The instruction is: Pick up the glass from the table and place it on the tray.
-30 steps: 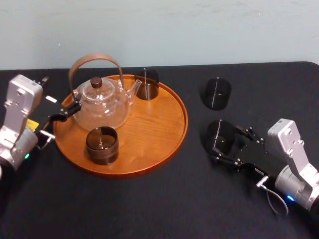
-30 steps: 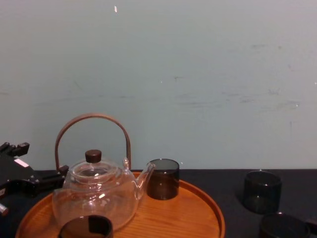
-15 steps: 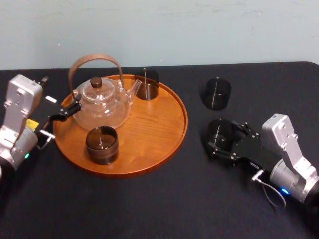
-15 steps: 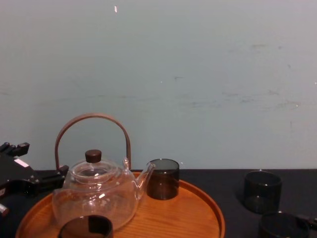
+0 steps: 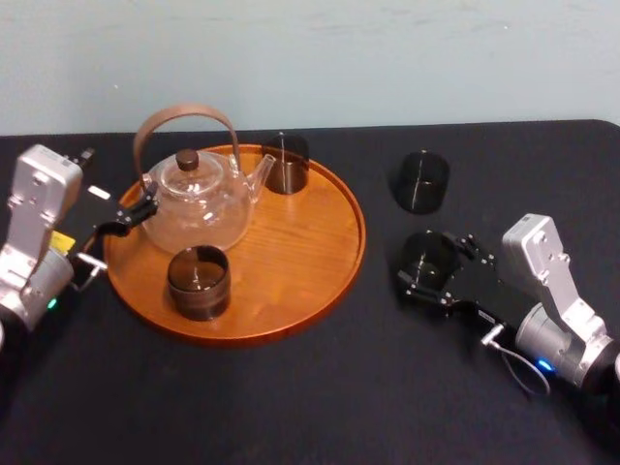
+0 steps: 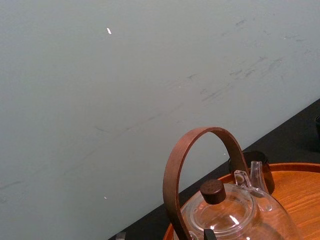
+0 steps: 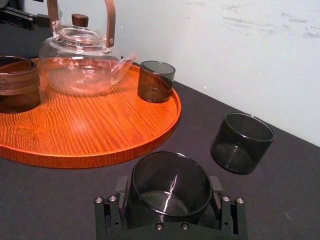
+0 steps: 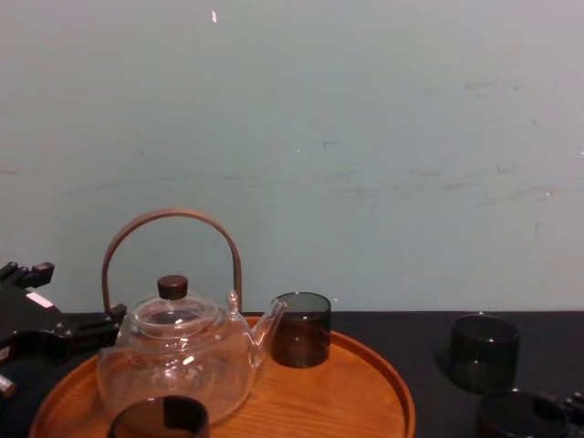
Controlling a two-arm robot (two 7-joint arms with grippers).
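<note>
A dark smoked glass stands on the black table, right of the round orange-brown tray. My right gripper is open around it from the near right side. In the right wrist view the glass sits between the two black fingers, which stand open at its sides. In the chest view its rim shows at the lower right. My left gripper is parked at the tray's left rim, beside the teapot.
On the tray are a glass teapot with a brown hoop handle and two dark glasses. Another dark glass stands on the table behind the one between my right fingers. The tray's front right part is bare wood.
My right arm has moved left and forward, bringing its fingers closer around the glass. The glass has barely shifted. The left arm has not moved.
</note>
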